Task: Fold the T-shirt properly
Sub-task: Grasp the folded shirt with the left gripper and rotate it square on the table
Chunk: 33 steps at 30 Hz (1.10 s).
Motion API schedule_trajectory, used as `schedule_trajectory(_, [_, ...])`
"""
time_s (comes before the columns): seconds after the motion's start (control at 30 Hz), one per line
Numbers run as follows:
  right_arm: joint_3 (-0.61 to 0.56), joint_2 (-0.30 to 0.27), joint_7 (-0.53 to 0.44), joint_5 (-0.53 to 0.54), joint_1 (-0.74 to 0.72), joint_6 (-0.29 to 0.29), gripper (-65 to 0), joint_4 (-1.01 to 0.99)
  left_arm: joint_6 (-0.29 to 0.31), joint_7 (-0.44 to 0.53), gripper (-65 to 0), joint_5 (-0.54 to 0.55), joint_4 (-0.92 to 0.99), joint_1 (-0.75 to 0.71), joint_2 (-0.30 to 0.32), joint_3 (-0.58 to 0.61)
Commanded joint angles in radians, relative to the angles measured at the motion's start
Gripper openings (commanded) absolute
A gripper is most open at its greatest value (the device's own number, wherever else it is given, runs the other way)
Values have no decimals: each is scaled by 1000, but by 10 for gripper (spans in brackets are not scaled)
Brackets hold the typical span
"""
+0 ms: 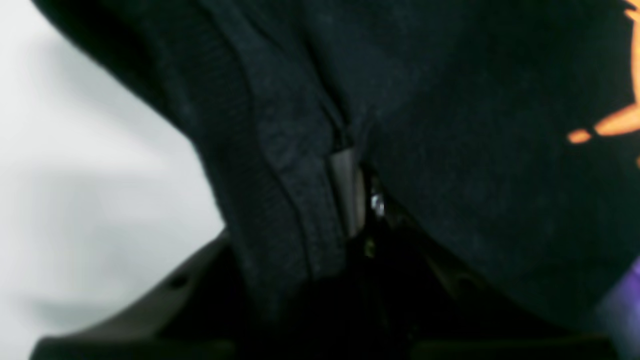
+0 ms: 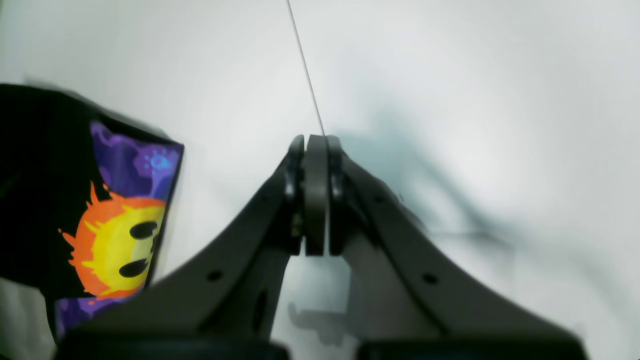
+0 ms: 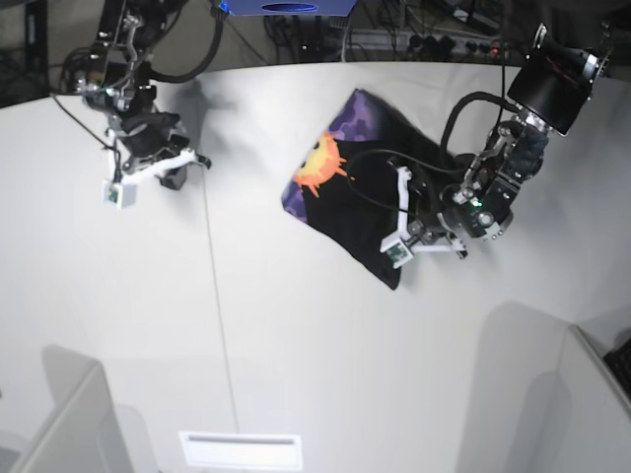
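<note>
Fingers [image 1: 345, 195] of my left gripper [image 3: 426, 229] are pinched on a doubled hem of the T-shirt [image 3: 370, 187], black cloth bunched around the pads. My right gripper [image 2: 315, 150] is clenched on nothing, pads pressed flat together above the bare white table [image 3: 296, 345]. From the base view the shirt lies as a compact folded bundle, its long axis running diagonally from the far purple corner toward my left arm, sun print [image 3: 317, 166] facing up. My left arm is on it; my right hangs well apart, so I judge any next fold starts from the left.
</note>
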<state>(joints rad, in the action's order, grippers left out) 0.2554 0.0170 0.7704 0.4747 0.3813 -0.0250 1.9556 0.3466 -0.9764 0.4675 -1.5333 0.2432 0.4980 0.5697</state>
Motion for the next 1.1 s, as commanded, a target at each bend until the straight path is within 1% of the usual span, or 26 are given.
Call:
schedule_trajectory(0.0, [17,-5,-19,6,2,4,-650,15,-4,-17,-650,-62,-3,15,4,28])
schedule_trajectory(0.1, [37,-7,-21,3,-3,3,-650,11,1,0,-650,-140,-3,57,-9,109])
schedule_trajectory(0.13, [49,-10,-19,3,-6,3,-650,3,18,24,-650,-160,-3,68,-14,131])
schedule_trajectory(0.2, [72,-10,-16,3,-14,1,-650,-2,62,57,-650,-194,-3,83,-23,160])
schedule_trajectory(0.3, [94,-9,-16,3,-17,1,-650,-5,108,67,-650,-260,-3,91,-55,175])
schedule_trajectory(0.37, [97,-9,-16,3,-18,1,-650,-9,150,69,-650,-327,-3,91,-86,187])
schedule_trajectory(0.47, [97,-9,-16,3,-17,1,-650,-23,230,72,-650,-445,0,91,-123,220])
schedule_trajectory(0.53, [97,-7,-16,3,-18,0,-650,-31,279,98,-650,-513,-2,91,-144,240])
schedule_trajectory(0.6, [97,-5,-16,3,-18,0,-650,-31,319,126,-650,-557,0,91,-158,247])
schedule_trajectory(0.67, [97,-4,-16,3,-17,0,-650,-31,352,133,-650,-591,4,91,-178,258])
schedule_trajectory(0.83, [97,-4,-16,3,-12,0,-650,-32,352,135,-650,-603,6,104,-212,272])
schedule_trajectory(0.97, [97,-4,-15,3,-12,0,-650,-32,352,175,-650,-597,7,138,-212,344])
schedule_trajectory(1.07, [97,-4,-15,3,-5,-2,-650,-32,352,178,-650,-597,7,135,-212,353])
